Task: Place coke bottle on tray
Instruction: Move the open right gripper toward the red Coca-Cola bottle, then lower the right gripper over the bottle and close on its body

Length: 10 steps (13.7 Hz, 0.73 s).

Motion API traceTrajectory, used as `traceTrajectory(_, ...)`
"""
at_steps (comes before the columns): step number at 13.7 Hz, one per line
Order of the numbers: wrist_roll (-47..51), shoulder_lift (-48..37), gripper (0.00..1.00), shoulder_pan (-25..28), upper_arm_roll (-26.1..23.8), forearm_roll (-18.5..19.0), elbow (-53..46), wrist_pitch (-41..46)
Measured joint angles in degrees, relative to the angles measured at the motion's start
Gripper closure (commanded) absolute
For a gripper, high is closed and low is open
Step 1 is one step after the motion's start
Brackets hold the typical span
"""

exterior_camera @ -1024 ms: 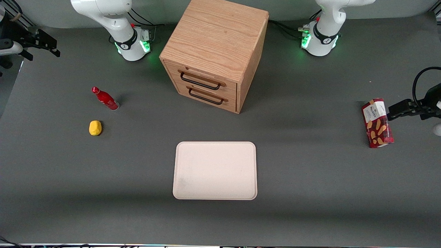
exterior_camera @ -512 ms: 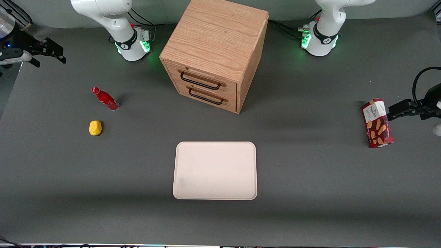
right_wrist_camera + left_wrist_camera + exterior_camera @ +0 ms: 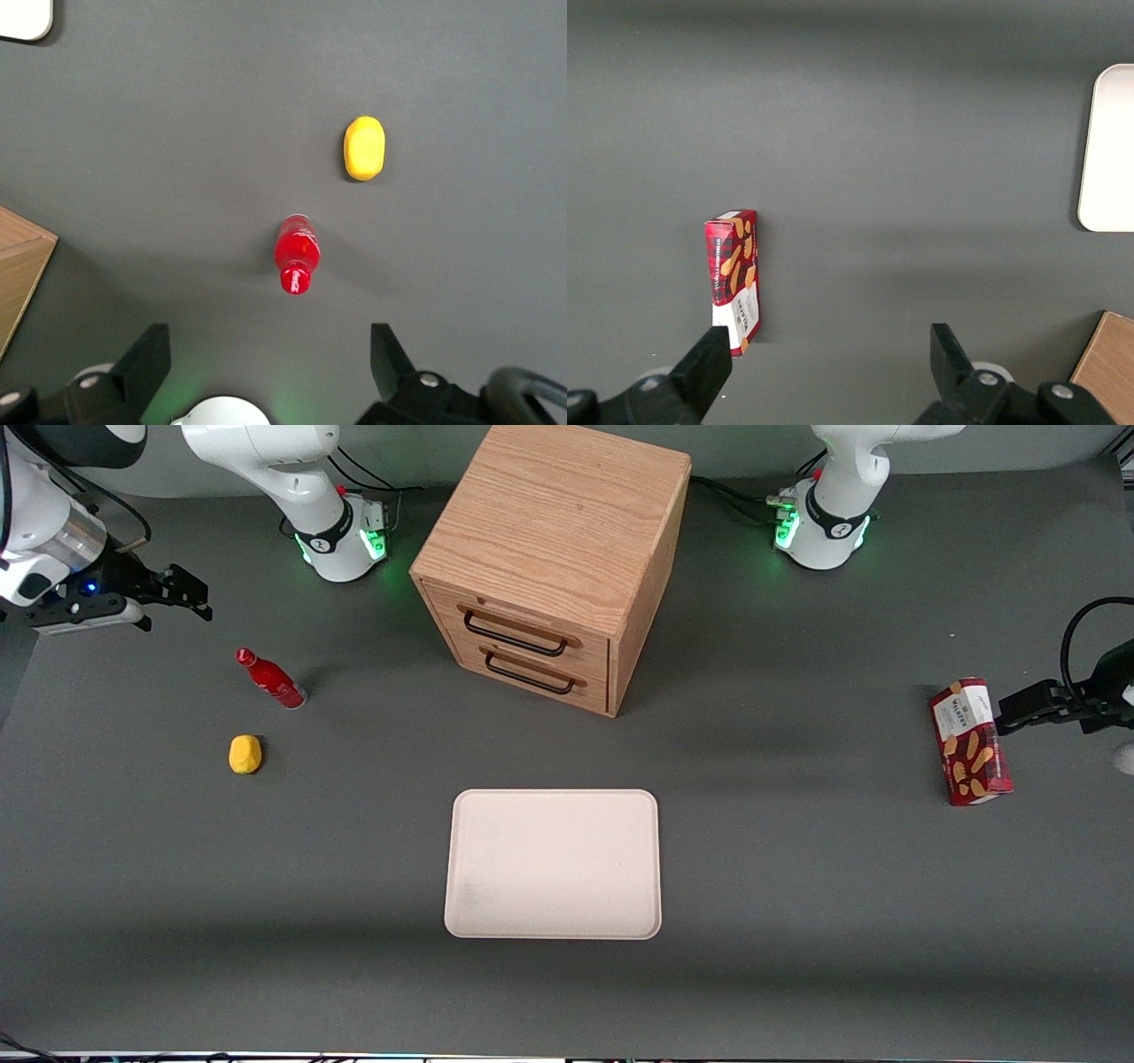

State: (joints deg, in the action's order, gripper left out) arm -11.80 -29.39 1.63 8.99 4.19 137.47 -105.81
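The coke bottle (image 3: 270, 679) is small, slim and red with a red cap; it stands on the grey table toward the working arm's end and also shows in the right wrist view (image 3: 296, 251). The pale pinkish-cream tray (image 3: 554, 864) lies flat near the front camera, in front of the wooden drawer cabinet; one corner of it shows in the right wrist view (image 3: 25, 19). My gripper (image 3: 182, 593) hangs high above the table, farther from the front camera than the bottle and apart from it. Its fingers (image 3: 149, 363) are spread wide with nothing between them.
A yellow lemon-like piece (image 3: 245, 754) lies nearer the front camera than the bottle (image 3: 364, 148). A wooden two-drawer cabinet (image 3: 554, 562) stands mid-table. A red biscuit box (image 3: 970, 741) lies toward the parked arm's end.
My gripper has moved almost straight down toward the table. The bottle, tray and other things have not moved.
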Motion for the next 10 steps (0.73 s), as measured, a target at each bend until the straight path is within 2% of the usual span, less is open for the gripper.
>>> traceTrajectory(10, -0.1, 1.9, 0.00, 0.1, 1.1, 0.5, 14.7, -18.7)
